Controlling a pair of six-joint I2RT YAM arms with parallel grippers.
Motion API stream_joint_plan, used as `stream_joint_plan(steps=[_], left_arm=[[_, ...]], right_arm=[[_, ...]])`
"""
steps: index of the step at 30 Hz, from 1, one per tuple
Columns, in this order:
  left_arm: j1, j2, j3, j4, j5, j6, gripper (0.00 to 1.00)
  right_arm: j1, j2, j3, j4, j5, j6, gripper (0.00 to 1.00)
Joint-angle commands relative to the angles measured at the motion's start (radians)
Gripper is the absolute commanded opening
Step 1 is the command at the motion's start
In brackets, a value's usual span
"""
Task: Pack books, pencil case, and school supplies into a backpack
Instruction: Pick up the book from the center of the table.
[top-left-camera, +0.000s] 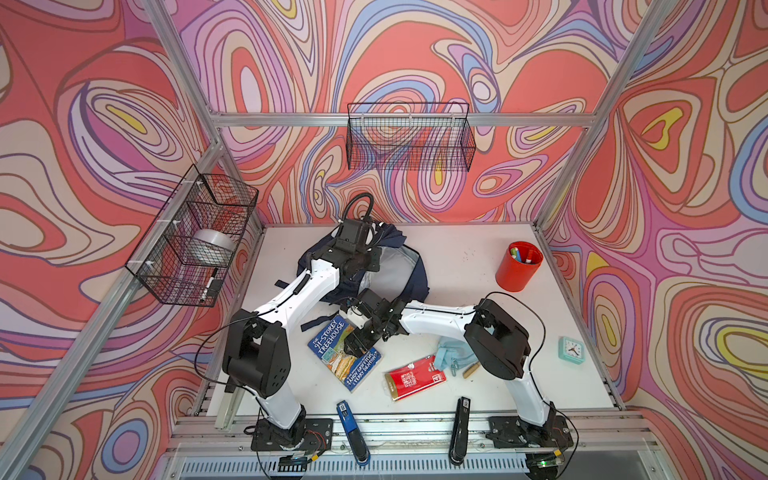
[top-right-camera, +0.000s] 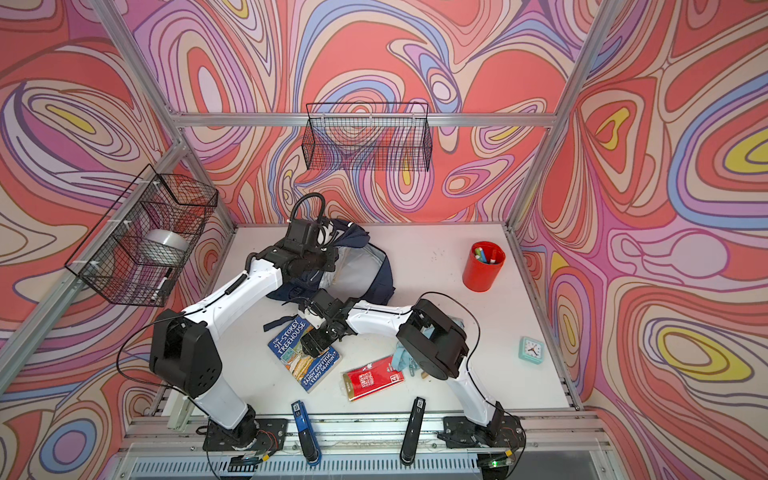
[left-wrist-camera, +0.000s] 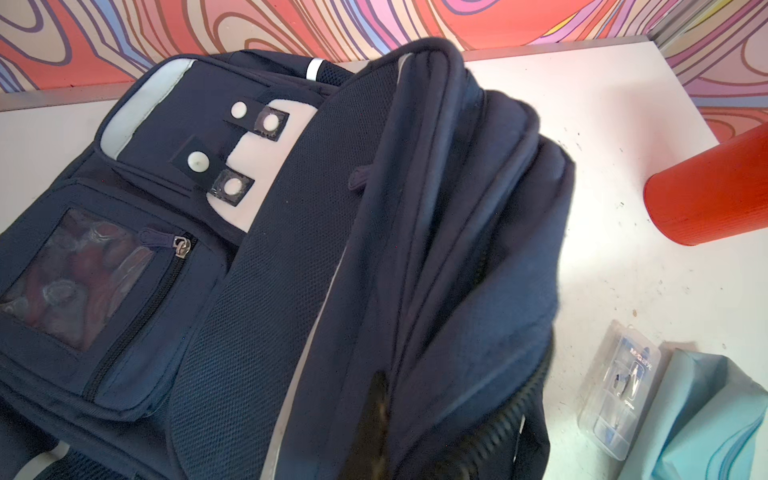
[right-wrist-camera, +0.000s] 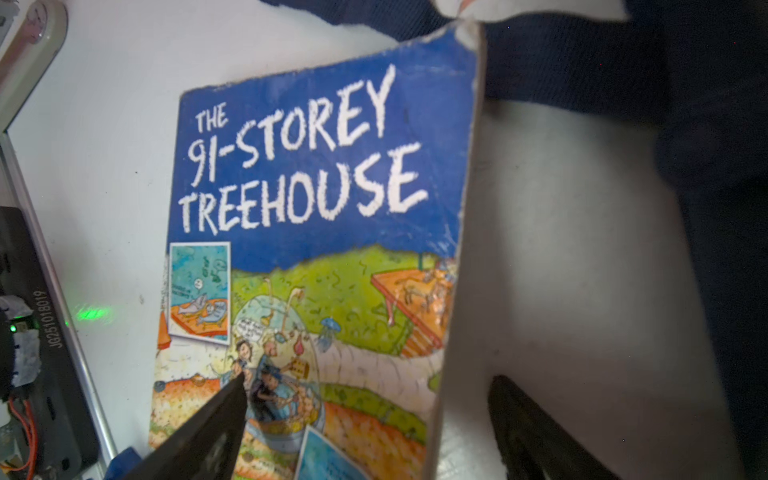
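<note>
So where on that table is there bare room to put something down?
Bare white lies between the backpack and the red cup, and again between cup and clock. It's crowded mid-front: book, red packet, pencil case and right arm bunch together.

Both top views look steeply down from high above the front edge, taking in the whole tabletop (top-left-camera: 457, 257). The left wrist view hangs close over the backpack (left-wrist-camera: 374, 249). The right wrist view sits very near the blue book (right-wrist-camera: 316, 166), which both top views also show.
</note>
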Motion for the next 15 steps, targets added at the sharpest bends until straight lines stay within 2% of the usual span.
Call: stream_joint_plan(steps=[1, 4, 5, 6, 12, 15], left_arm=[[0.012, -0.005, 0.015, 0.044, -0.013, -0.026, 0.00], [0.012, -0.009, 0.012, 0.044, -0.024, -0.026, 0.00], [0.011, -0.011, 0.011, 0.042, -0.025, -0.024, 0.00], [0.012, -0.011, 0.013, 0.042, -0.024, -0.024, 0.00], [0.012, -0.008, 0.019, 0.032, -0.032, -0.021, 0.00], [0.017, -0.008, 0.030, 0.019, -0.021, -0.019, 0.00]], right_arm=[[0.000, 0.066, -0.021, -0.068, 0.006, -0.012, 0.69], [0.000, 0.079, -0.030, -0.072, 0.024, -0.010, 0.30], [-0.001, 0.076, -0.040, -0.061, 0.035, -0.002, 0.06], [-0.001, 0.066, -0.047, -0.049, 0.045, 0.001, 0.00], [-0.004, 0.002, -0.024, 0.011, 0.038, 0.000, 0.00], [-0.002, -0.100, -0.086, 0.133, 0.027, 0.008, 0.00]])
